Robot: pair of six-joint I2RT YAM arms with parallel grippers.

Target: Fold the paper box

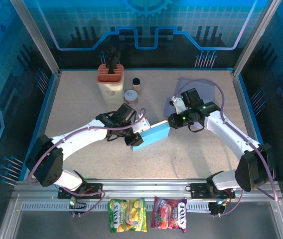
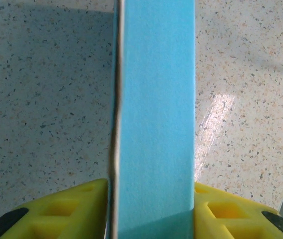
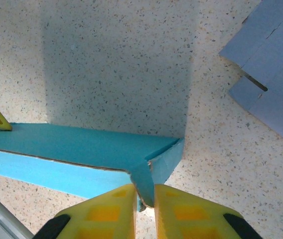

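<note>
Two grippers share one paper box (image 1: 151,135), which hangs over the middle of the table (image 1: 76,99). The left gripper (image 2: 151,209) is clamped across the box's narrow face, a yellow finger (image 2: 76,209) pressed on each side. At the box's opposite end, the right gripper (image 3: 145,196) has its fingers nearly together on a small end flap (image 3: 142,181), pinching its edge.

The step in hand looks like turning that end flap in to close the box. To do it well, the left grip should stay firm and level so the body does not twist. The right should fold the flap along its crease, not pull outward, since the pinch sits near the torn-looking cardboard edge and could slip or bend the corner. A slow swing toward the box's open end seems safest.

Counted from the box toward the arm bases: two snack bags, one green-yellow (image 1: 127,215) and one red-purple (image 1: 170,214), hang at the front rail, well apart from the box. One box is in hand. Beyond the box, on its right-gripper side, lies one flat blue-grey cardboard sheet (image 1: 209,89). Beyond its left-gripper end stand three containers: one orange-topped holder (image 1: 110,79), one small can (image 1: 131,96) and one dark-capped cylinder (image 1: 136,83).
</note>
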